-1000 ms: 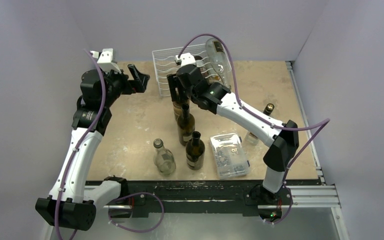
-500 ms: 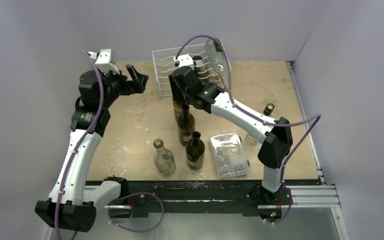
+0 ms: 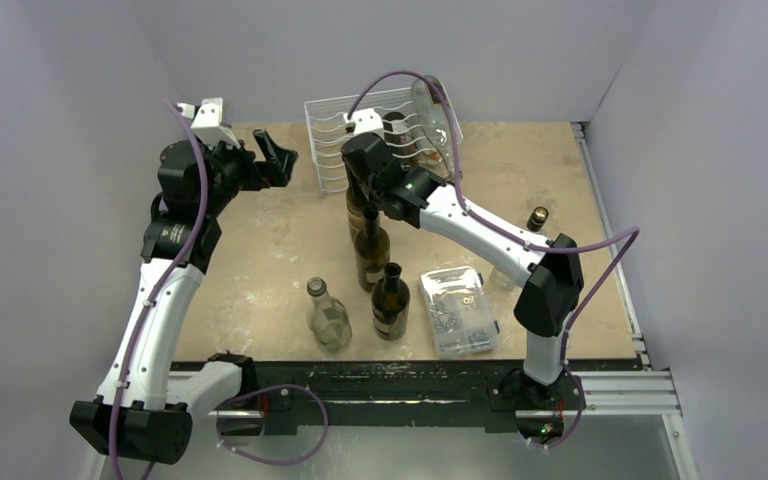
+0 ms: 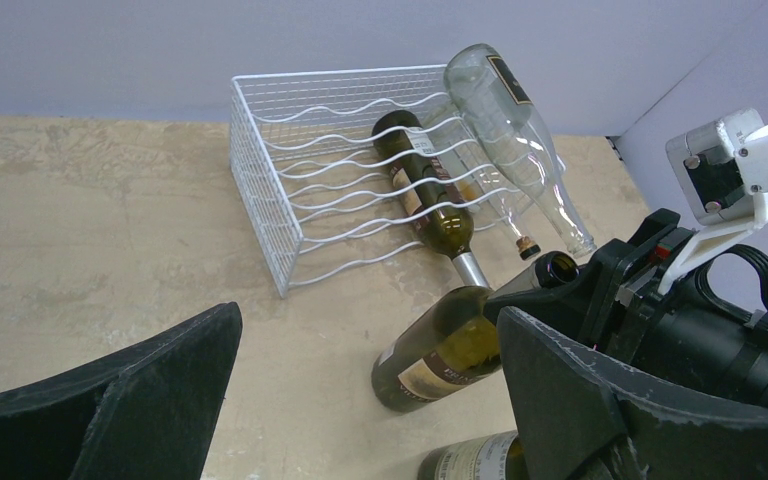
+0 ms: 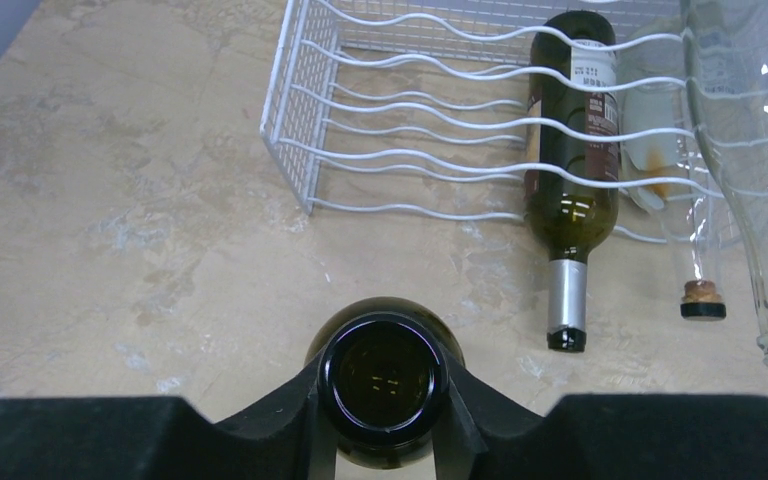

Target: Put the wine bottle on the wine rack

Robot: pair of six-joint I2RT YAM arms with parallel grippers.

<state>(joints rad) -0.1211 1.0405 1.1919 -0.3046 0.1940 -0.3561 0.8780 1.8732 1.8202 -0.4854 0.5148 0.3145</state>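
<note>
OK, my right claw (image 3: 357, 186) is clamped on the neck of the wine bottle (image 5: 384, 378), fingers either side just below the open mouth; the wrist cam looks straight down into it. It's dark green w/ a pale label, base on the desk (image 3: 260, 240) as far as I can see, just in front of the wine rack (image 4: 290, 150), not in any cradle. In the rack a foil-necked dark bottle (image 5: 572, 150) lies in a cradle, neck toward me, w/ a small corked bottle (image 5: 695, 250) beside it; a big clear bottle (image 4: 515, 125) leans tilted on the rack's right end. My left claw (image 3: 278, 162) hangs wide open, holding nothing, left of the rack. Nearer me stand a tall dark bottle (image 3: 371, 252), a squat dark bottle (image 3: 391, 302), a clear standing bottle (image 3: 327, 318) and a plastic box (image 3: 457, 308) of small parts.
</note>
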